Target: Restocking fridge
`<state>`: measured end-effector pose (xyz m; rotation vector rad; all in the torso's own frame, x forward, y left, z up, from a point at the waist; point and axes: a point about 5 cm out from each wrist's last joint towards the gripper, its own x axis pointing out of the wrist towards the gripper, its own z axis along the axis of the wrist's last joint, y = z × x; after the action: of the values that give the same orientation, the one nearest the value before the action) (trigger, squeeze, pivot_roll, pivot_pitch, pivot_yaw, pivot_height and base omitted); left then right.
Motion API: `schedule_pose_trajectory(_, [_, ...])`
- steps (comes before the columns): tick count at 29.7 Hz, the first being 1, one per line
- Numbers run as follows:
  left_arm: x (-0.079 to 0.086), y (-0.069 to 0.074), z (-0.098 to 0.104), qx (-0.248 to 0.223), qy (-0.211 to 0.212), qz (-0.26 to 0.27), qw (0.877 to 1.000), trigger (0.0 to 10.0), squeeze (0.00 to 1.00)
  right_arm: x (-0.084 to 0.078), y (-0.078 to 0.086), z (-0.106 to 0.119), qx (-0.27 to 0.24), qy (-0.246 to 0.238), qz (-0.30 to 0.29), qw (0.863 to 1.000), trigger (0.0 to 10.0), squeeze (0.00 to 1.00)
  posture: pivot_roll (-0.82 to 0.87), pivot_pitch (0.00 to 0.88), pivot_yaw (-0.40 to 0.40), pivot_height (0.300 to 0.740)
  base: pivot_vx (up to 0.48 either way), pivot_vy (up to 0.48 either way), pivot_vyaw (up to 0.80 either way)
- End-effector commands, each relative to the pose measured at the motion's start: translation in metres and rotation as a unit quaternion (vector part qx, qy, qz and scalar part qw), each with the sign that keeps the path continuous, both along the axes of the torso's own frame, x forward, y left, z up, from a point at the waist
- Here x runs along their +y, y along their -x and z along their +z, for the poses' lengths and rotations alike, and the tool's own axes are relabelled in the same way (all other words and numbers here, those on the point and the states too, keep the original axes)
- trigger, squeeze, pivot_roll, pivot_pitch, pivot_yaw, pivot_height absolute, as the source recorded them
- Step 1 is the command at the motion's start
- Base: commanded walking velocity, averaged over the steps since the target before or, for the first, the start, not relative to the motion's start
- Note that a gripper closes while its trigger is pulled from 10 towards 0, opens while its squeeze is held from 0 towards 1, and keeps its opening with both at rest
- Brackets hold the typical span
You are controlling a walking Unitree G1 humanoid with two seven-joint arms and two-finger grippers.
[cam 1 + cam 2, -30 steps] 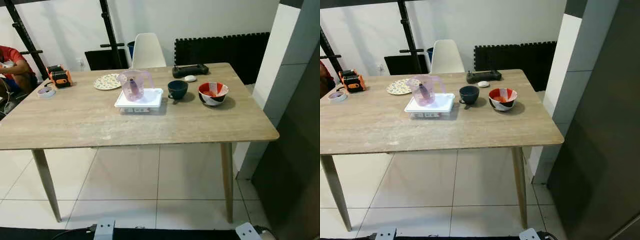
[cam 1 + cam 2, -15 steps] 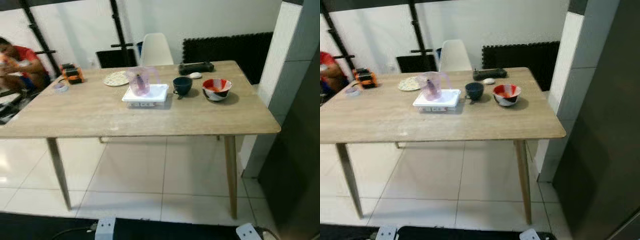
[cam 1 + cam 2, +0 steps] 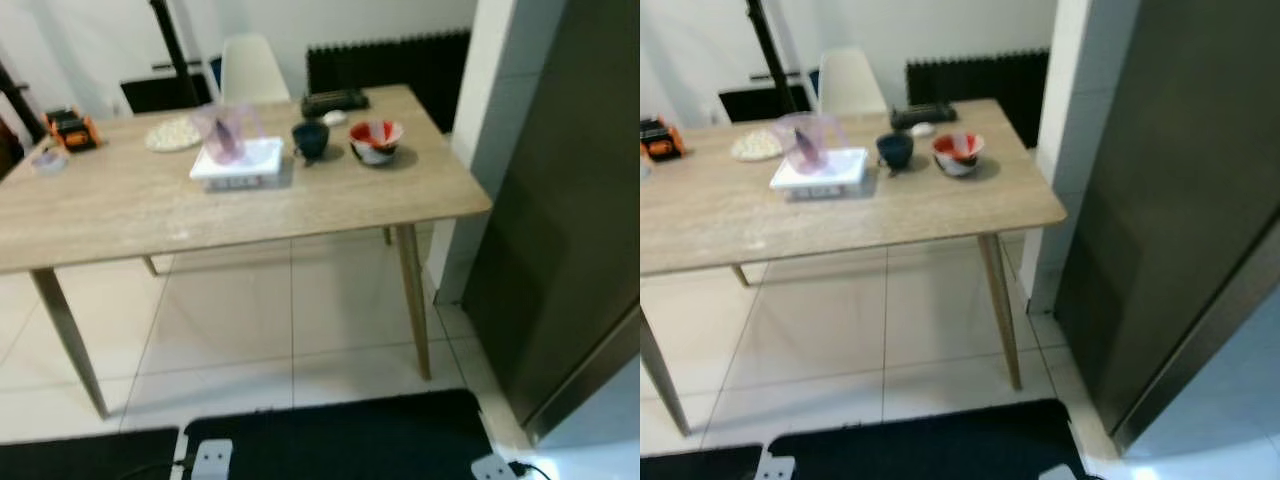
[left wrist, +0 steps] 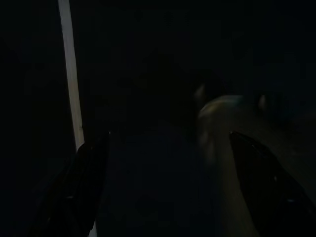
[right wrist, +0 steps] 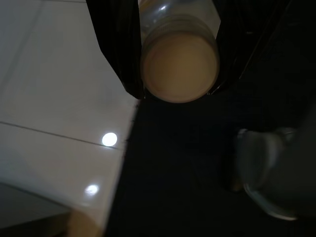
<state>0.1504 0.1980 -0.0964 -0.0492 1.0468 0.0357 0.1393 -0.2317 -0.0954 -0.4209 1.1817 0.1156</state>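
Between the two black fingers (image 5: 116,44) of my right pincer (image 5: 180,54) sits a clear jar (image 5: 178,59) with a pale, cream-coloured end facing the wrist camera; the fingers press against it on both sides, so that pincer is clamped on the jar. Below it I see white floor tiles (image 5: 54,98) meeting a black mat (image 5: 182,163) (two small glints of light sit on the tile near the edge).

My left pincer (image 4: 168,197) hangs in deep shade; I can make out its two fingers (image 4: 81,192) set wide apart with nothing between them, and a thin pale strip (image 4: 69,74) running beside one of them.

From the head camera, the black mat (image 3: 330,440) lies at my feet on the tiled floor. Ahead stands the wooden surface (image 3: 120,210), carrying a white tray (image 3: 240,165) with a pinkish transparent jug (image 3: 225,132) on it, then a dark cup (image 3: 311,138) just beside the tray, and a red and white bowl (image 3: 376,141) further to my right. A patterned plate (image 3: 172,133) and an orange and black device (image 3: 72,127) lie toward my left. A white chair (image 3: 250,70) stands behind. To my right rises the dark fridge (image 3: 1180,200), door closed.
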Motion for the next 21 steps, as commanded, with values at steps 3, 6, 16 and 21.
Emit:
schedule_pose_trajectory(3, [0.0009,0.0101,-0.0037,0.017,-0.002,-0.002,1.0,10.0,0.0,0.0015,0.0011,-0.0007,-0.001,-0.001,-0.002,1.0,10.0,0.0,-0.12,0.0,0.022,0.74,-0.32,0.0,0.0])
schedule_pose_trajectory(6, [0.0009,0.0099,-0.0037,0.016,-0.002,-0.002,1.0,10.0,0.0,0.0015,0.0015,-0.0009,0.002,-0.001,-0.001,1.0,10.0,0.0,-0.12,0.0,0.022,0.74,-0.107,0.0,-0.53])
schedule_pose_trajectory(16, [0.0019,0.0068,-0.0024,0.011,-0.006,-0.002,1.0,10.0,0.0,0.0006,0.0009,-0.0005,0.006,0.001,0.005,1.0,10.0,0.0,-0.12,0.0,0.019,0.74,0.0,0.0,-0.8])
schedule_pose_trajectory(21, [0.0016,0.0065,-0.0023,0.01,-0.006,-0.001,1.0,10.0,0.0,0.0008,0.0009,-0.0006,0.007,0.0,0.006,1.0,10.0,0.0,-0.12,0.0,0.02,0.74,0.0,0.0,-0.8])
